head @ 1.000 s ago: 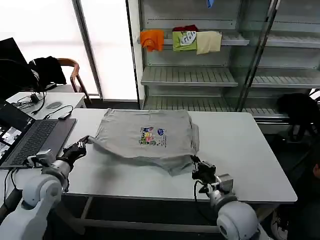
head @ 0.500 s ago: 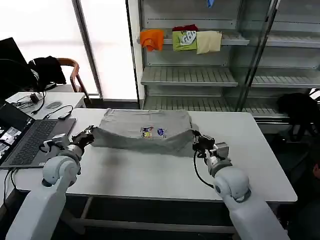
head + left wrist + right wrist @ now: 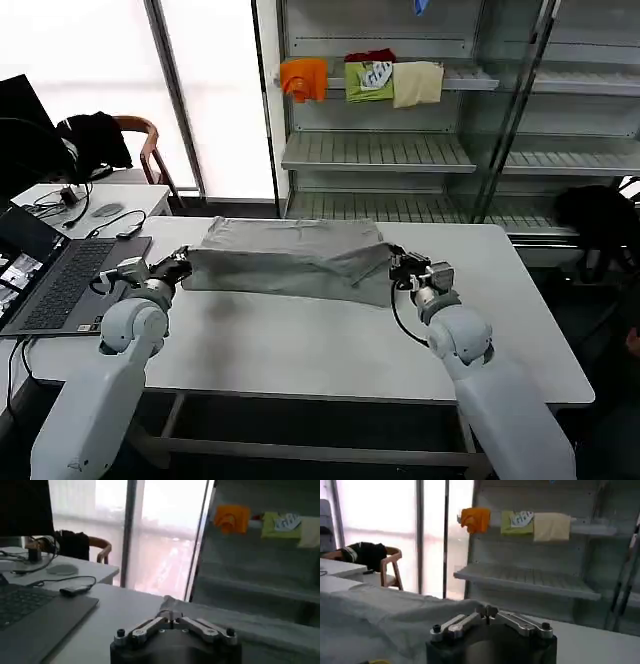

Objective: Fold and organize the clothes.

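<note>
A light grey T-shirt [image 3: 290, 262] lies across the far half of the white table [image 3: 300, 345], its front half doubled over the back half so its print is hidden. My left gripper [image 3: 181, 264] is at the shirt's left corner, shut on the folded-over hem. My right gripper [image 3: 394, 264] is at the right corner, shut on the same hem. In the left wrist view the gripper [image 3: 171, 615] pinches together at the edge of the grey cloth [image 3: 240, 625]. In the right wrist view the gripper [image 3: 486, 611] meets beside the shirt [image 3: 385, 611].
An open laptop [image 3: 60, 285] sits on the table's left end, close to my left arm. Behind the table stand metal shelves [image 3: 380, 150] with orange, green and cream cloths [image 3: 362, 78]. A side desk [image 3: 90, 200] and a chair [image 3: 140, 140] stand at far left.
Both grippers moved away from the near table edge toward the far side, carrying the shirt's near hem up and over. The chest print, visible before, is now covered.
</note>
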Motion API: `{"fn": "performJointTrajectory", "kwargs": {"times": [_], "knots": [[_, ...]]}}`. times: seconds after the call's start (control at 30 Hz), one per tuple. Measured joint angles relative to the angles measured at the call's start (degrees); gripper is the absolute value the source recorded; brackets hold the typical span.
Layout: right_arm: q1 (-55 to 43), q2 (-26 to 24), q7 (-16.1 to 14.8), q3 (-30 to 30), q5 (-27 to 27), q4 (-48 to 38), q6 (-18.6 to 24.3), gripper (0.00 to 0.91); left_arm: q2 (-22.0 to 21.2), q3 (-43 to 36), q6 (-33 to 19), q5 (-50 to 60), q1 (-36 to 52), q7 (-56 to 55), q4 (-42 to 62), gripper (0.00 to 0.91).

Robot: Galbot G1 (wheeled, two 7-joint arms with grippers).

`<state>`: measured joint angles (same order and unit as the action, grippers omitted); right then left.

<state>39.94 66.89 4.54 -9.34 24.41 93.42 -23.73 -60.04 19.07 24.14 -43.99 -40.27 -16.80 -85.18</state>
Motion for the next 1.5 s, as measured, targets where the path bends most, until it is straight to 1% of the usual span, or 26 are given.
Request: {"fn": "performJointTrajectory", "kwargs": {"times": [0.33, 0.53, 0.57, 0.6, 0.63, 0.67, 0.7, 0.73, 0.77, 1.07, 1.27, 1.5], "knots": [[1.5, -0.7, -2.1, -0.1, -0.7, -2.2, 2.2, 0.0, 0.5, 0.0, -1.1, 2.1, -1.7, 3.1, 1.7, 0.02], [2.6, -0.8, -2.7, 0.0, -1.0, -2.8, 2.8, 0.0, 0.5, -0.5, -1.6, 3.5, -2.1, 5.1, 2.9, 0.02], [2.8, -0.8, -2.7, 0.0, -1.0, -2.8, 2.8, 0.181, 0.5, -0.5, -1.6, 3.7, -2.1, 5.2, 3.1, 0.02], [3.0, -0.8, -2.7, 0.0, -1.0, -2.9, 2.8, 0.181, 0.5, -0.6, -1.7, 3.8, -2.0, 5.4, 3.4, 0.02], [3.1, -0.8, -2.6, 0.1, -1.0, -3.0, 2.8, 0.907, 0.5, -0.6, -1.7, 4.0, -2.0, 5.6, 3.5, 0.02], [3.2, -0.7, -2.6, 0.0, -1.0, -3.1, 2.7, 0.907, 0.5, -0.7, -1.7, 4.1, -2.0, 5.7, 3.7, 0.202], [3.3, -0.7, -2.6, 0.0, -1.0, -3.2, 2.6, 0.907, 0.5, -0.7, -1.7, 4.2, -1.9, 5.9, 3.9, 0.494], [3.3, -0.7, -2.6, 0.0, -0.9, -3.3, 2.5, 0.907, 0.6, -0.8, -1.7, 4.3, -1.9, 6.1, 4.1, 0.766], [3.4, -0.7, -2.6, 0.0, -0.8, -3.3, 2.4, 0.907, 0.6, -0.8, -1.7, 4.5, -1.8, 6.3, 4.2, 0.907], [3.9, -0.8, -1.9, -0.4, -1.1, -2.7, -0.5, 0.907, 1.1, -1.0, -1.1, 6.2, -2.1, 7.3, 4.0, 0.907], [3.8, -1.0, -0.2, -1.3, -1.4, -2.2, -4.1, 0.907, 1.8, -0.7, -0.7, 7.6, -2.4, 7.5, 3.0, 0.907], [5.1, -2.5, 1.7, -3.2, 0.0, 0.1, -6.6, 0.907, 3.5, 0.3, 0.5, 10.1, -3.6, 8.1, 1.5, 0.907]]}}
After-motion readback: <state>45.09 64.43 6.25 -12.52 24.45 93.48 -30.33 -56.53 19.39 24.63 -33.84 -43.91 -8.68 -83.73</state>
